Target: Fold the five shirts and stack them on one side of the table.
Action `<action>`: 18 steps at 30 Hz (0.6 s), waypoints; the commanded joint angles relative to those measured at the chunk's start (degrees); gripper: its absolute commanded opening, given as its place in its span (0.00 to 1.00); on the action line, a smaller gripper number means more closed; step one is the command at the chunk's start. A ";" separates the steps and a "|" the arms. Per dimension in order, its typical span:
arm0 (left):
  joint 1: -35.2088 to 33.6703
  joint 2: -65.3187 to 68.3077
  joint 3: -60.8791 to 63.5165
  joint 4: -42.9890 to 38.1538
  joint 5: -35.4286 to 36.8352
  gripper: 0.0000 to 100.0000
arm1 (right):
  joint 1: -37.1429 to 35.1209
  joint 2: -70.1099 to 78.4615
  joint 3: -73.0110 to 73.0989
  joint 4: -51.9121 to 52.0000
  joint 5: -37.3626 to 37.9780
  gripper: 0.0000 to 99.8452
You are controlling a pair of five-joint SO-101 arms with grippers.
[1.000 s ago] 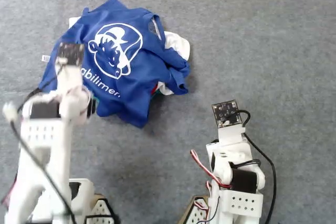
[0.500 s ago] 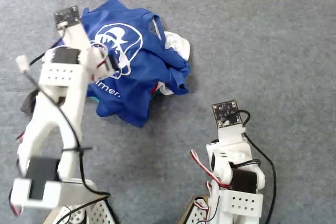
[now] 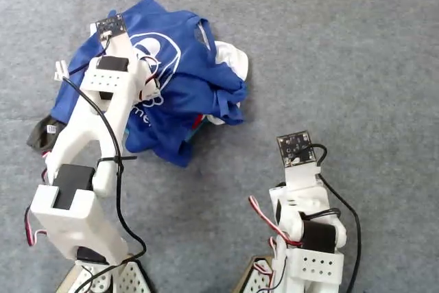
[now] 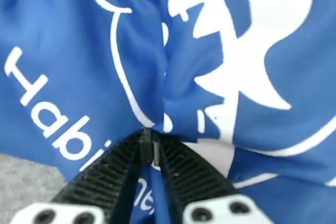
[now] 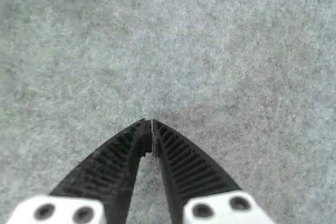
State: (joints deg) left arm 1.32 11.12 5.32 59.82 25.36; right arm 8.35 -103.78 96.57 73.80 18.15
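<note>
Left wrist view: left tool (image 4: 152, 141) clamps a crumpled blue printed shirt (image 4: 63, 24) at 10 o'clock on the grey felt surface (image 3: 343, 53). Right tool (image 5: 151, 129) closed, empty.

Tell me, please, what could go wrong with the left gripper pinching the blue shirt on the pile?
1. The left gripper pinches only a small crease of the blue shirt, so the cloth may slip out when lifted.
2. The blue shirt lies bunched over a white shirt; pulling could drag that along.
</note>
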 commanded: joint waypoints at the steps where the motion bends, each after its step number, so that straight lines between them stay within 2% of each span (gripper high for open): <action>1: -0.75 -5.89 -3.65 5.54 0.09 0.03 | 0.70 -3.12 -0.13 0.18 0.26 0.02; 8: -0.84 -23.56 -3.82 16.97 -6.77 0.03 | 0.70 -3.12 -0.13 0.18 0.26 0.02; 18: -2.59 -58.02 13.58 17.23 -15.38 0.03 | 0.70 -3.12 -0.13 0.18 0.26 0.02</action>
State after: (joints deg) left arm 1.05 -37.49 15.34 76.97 12.26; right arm 8.35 -103.78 96.57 73.80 18.15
